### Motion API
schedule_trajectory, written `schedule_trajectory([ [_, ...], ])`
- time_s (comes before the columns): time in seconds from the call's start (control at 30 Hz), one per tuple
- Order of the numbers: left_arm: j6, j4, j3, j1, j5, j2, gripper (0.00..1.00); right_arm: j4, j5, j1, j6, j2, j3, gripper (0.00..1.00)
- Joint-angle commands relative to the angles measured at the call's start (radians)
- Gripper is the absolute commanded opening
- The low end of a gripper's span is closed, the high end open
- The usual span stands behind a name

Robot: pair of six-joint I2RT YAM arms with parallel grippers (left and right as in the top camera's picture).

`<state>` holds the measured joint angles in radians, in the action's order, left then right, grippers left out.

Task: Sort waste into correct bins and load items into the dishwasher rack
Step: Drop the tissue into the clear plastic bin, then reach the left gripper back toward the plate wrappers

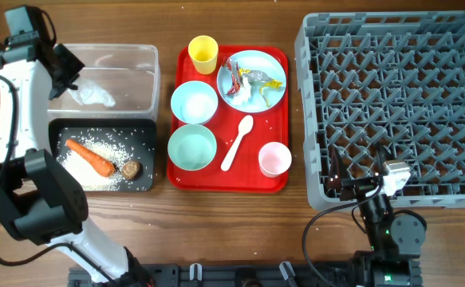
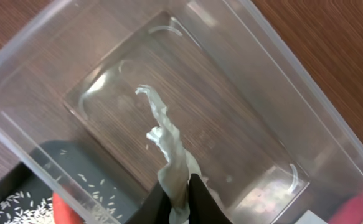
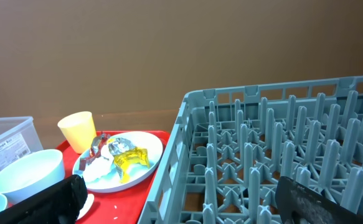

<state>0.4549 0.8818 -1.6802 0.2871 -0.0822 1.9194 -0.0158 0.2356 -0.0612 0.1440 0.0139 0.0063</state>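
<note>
L gripper (image 2: 181, 198): fingers narrow, pinching 1 end of the crumpled white tissue (image 2: 165, 140). The rest of the tissue trails inside the clear tub (image 2: 281, 93), far left on the table.

R gripper (image 3: 181, 193): fingers wide apart, nothing between them. It sits at the near edge of the dishwasher rack (image 1: 392, 96), right side.

Black tray (image 1: 140, 137), near left, just beside the tub, holds:
- carrot (image 1: 90, 157)
- rice (image 1: 76, 171)
- brown lump (image 1: 131, 168)

Red tray (image 1: 252, 182), centre, between the bins and the rack:
- yellow cup (image 1: 203, 53), far left corner
- blue plate (image 1: 273, 57), far right, carrying the red wrapper (image 1: 234, 73) and silver-yellow wrapper (image 1: 265, 80)
- blue bowl (image 1: 194, 102), w/ mint bowl (image 1: 191, 147) nearer
- spoon (image 1: 238, 142), mid-tray
- pink cup (image 1: 274, 159), near right
</note>
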Motion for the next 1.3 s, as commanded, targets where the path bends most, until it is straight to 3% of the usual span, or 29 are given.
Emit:
schedule_trajectory([
  [0.0, 0.002, -0.003, 0.011, 0.026, -0.017, -0.021, 0.26, -0.005, 0.010, 0.004, -0.013, -0.003, -0.001, 1.00],
  [0.03, 0.002, -0.002, 0.011, 0.027, -0.017, -0.021, 0.41, -0.005, 0.010, 0.004, -0.013, -0.003, -0.001, 1.00],
  [0.1, 0.001, -0.003, 0.011, 0.026, -0.017, -0.021, 0.54, -0.005, 0.010, 0.004, -0.013, -0.003, -0.001, 1.00],
  [0.2, 0.001, -0.016, 0.010, 0.026, -0.017, -0.022, 0.64, -0.005, 0.010, 0.004, -0.013, -0.003, -0.001, 1.00],
  [0.5, -0.006, -0.068, 0.003, -0.069, -0.013, -0.212, 0.63, -0.005, 0.010, 0.004, -0.013, -0.003, -0.001, 1.00],
  [0.67, -0.006, -0.081, 0.003, -0.301, 0.064, -0.300, 0.58, -0.005, 0.010, 0.004, -0.013, -0.003, -0.001, 1.00],
  [0.93, -0.006, -0.142, 0.004, -0.760, 0.013, -0.188, 0.58, -0.005, 0.010, 0.004, -0.013, 0.000, -0.001, 1.00],
  [1.07, -0.006, -0.161, 0.005, -0.867, 0.008, -0.102, 0.57, -0.005, 0.010, 0.004, -0.013, 0.000, -0.001, 1.00],
  [1.27, -0.006, -0.173, 0.005, -0.901, 0.002, 0.018, 0.57, -0.005, 0.010, 0.004, -0.013, 0.000, -0.001, 1.00],
])
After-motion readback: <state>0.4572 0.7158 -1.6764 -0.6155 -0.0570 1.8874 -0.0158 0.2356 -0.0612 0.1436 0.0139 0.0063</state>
